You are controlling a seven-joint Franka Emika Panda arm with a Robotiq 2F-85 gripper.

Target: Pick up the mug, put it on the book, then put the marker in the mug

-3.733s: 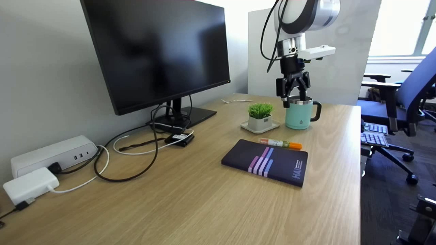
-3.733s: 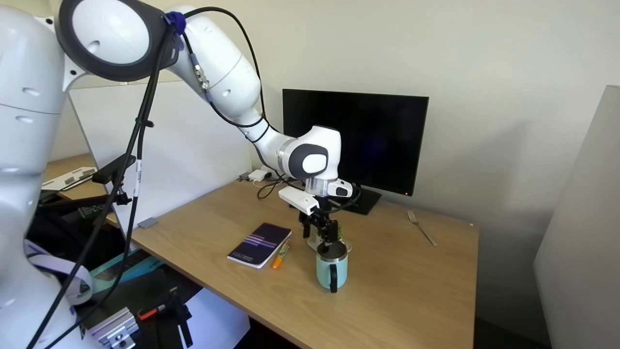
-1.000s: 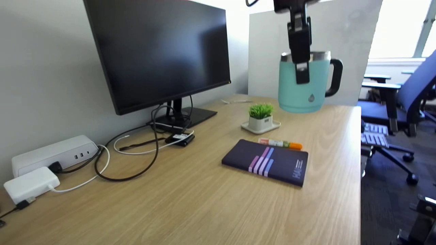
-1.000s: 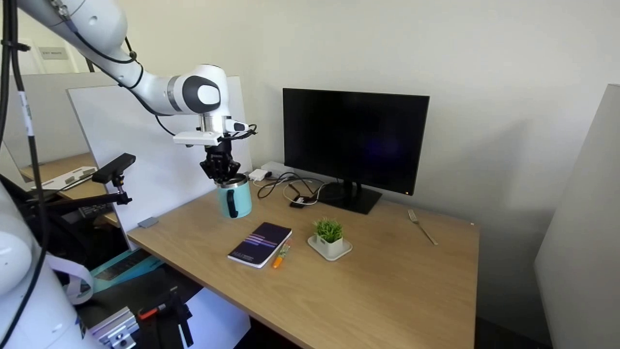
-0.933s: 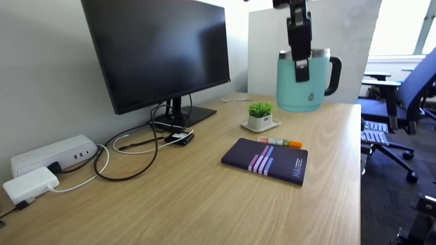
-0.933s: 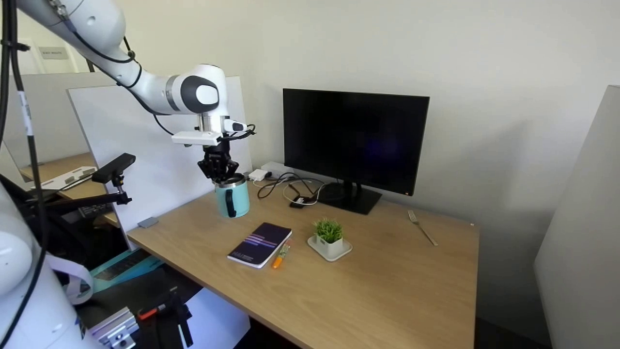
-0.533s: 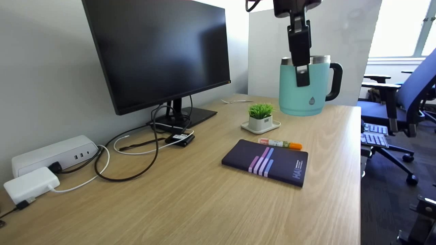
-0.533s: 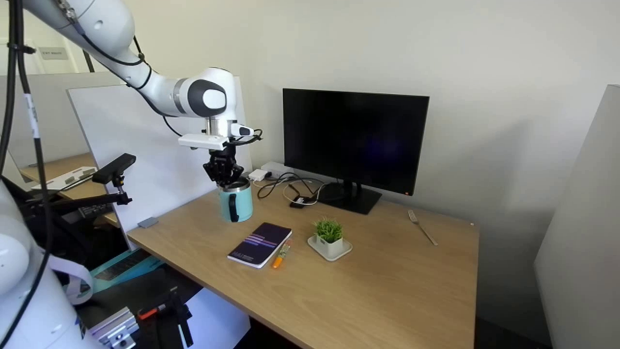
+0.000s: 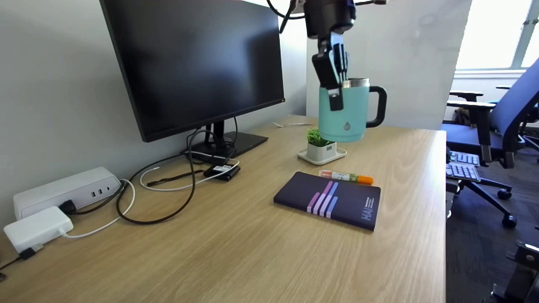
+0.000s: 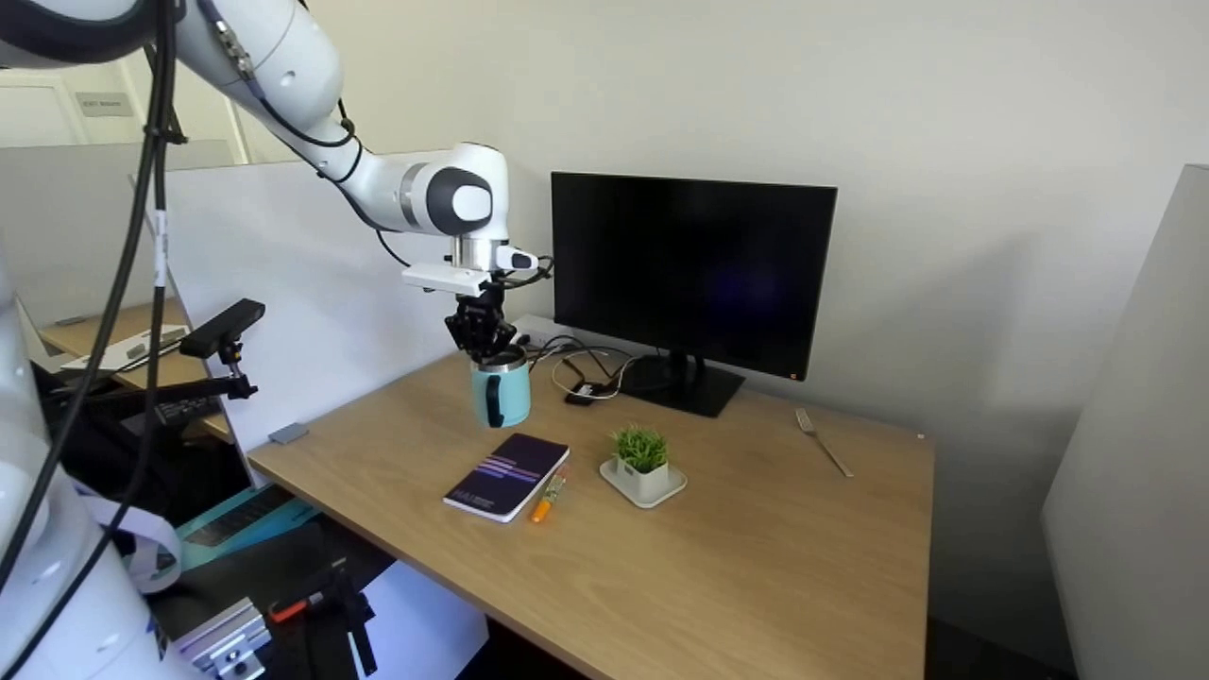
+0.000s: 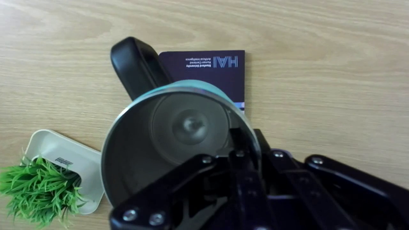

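Black-handled teal mug (image 9: 355, 112) aloft above the desk (image 10: 756, 567), apart from the HAI notebook (image 9: 328, 200), which lies flat. Gripper (image 11: 251, 140) drawn in, fingers nearly together, clamped on the mug's wall: 1 inside, 1 outside. Orange-capped marker (image 9: 347, 176) just beside the notebook. Potted green plant (image 10: 641, 450) near marker; fork (image 10: 825, 448) well apart.

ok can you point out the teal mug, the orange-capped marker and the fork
Teal mug (image 9: 354, 111), in an exterior view: side of the body.
Orange-capped marker (image 9: 345, 176), in an exterior view: the labelled barrel.
Fork (image 10: 825, 449), in an exterior view: the handle.
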